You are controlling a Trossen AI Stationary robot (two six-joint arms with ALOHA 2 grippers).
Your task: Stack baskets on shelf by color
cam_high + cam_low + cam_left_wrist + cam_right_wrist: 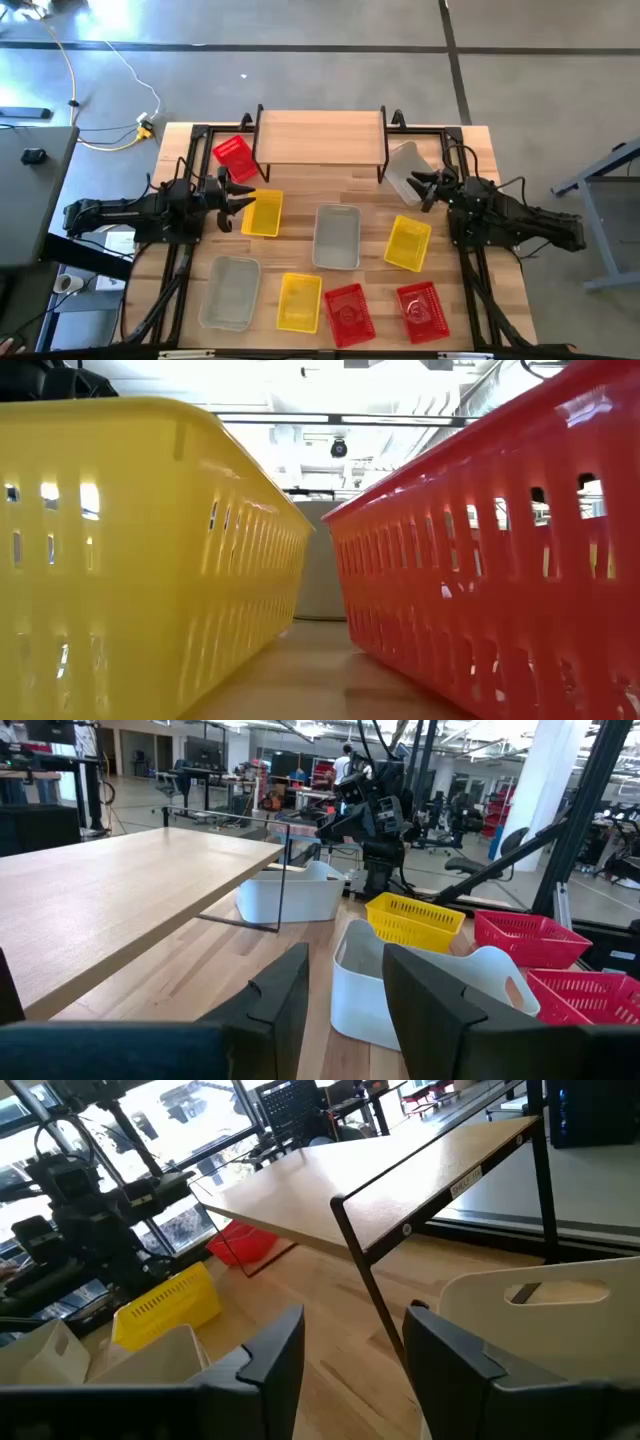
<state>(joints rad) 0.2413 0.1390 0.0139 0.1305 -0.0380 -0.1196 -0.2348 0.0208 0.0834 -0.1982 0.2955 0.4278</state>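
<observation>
In the low view, two baskets fill almost the whole frame, a yellow plastic mesh basket [130, 550] on the left and a red plastic mesh basket [500, 570] on the right. They hide nearly all of the worktop; only a strip of wood shows between them.

From above, the small shelf with a light wooden plank top and thin black legs [320, 137] stands at the upper centre of the wooden worktop [370, 205], and its top carries no basket. A second red mesh basket [233, 155] lies at the shelf's left end, beside the plank edge, with its far side in view. A translucent grey-white solid-walled basket [404, 172] lies tilted at the shelf's right end.

The left end effector [240, 195] is at the left of the frame, beside another yellow basket [263, 213]. Its fingers stand apart and hold nothing. The right end effector [428, 187] is at the grey-white basket's right edge, with its fingers also apart; I cannot tell if they touch the basket.

A small label on the shelf's edge in the right wrist view is too small to read.
</observation>
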